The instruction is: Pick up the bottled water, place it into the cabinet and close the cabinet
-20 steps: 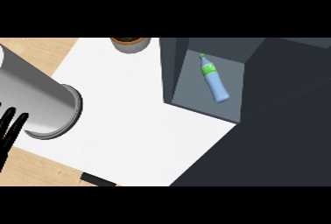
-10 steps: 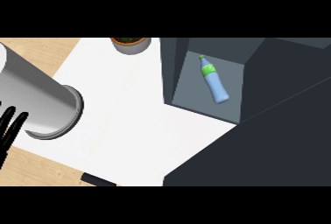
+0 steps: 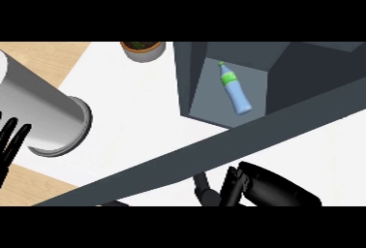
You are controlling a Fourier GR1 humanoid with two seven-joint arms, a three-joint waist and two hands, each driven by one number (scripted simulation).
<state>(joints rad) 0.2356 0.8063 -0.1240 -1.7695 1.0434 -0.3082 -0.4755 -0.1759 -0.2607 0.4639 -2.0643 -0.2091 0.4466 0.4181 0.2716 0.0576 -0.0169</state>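
The bottled water (image 3: 235, 87) lies on its side inside the cabinet (image 3: 183, 77), toward one o'clock in the head view. Its green cap points to eleven o'clock and its base to five. No robot hand touches it. Judging from this, the pick-up and the placing are done, and only the closing is left.

The cabinet door (image 3: 214, 151) shows as a long dark band. It runs from seven o'clock at the lower edge up to three o'clock at the right edge and crosses just below the open compartment. The inside of the cabinet and the bottle are plainly visible above the band, so the door looks partly closed at most.

The right robot hand (image 3: 275, 193) sits at five o'clock, just beneath the door. It is empty, with its fingers curled, bending down from the knuckles. Whether the fingertips touch the door cannot be told. It seems well placed to push the door shut.

The left robot hand (image 3: 11, 141) rests at nine o'clock by the left edge, fingers up and spread, holding nothing. A grey cylinder stands on the white tabletop (image 3: 136, 109). A small plant pot (image 3: 143, 50) stands at twelve o'clock, apart from the cabinet.
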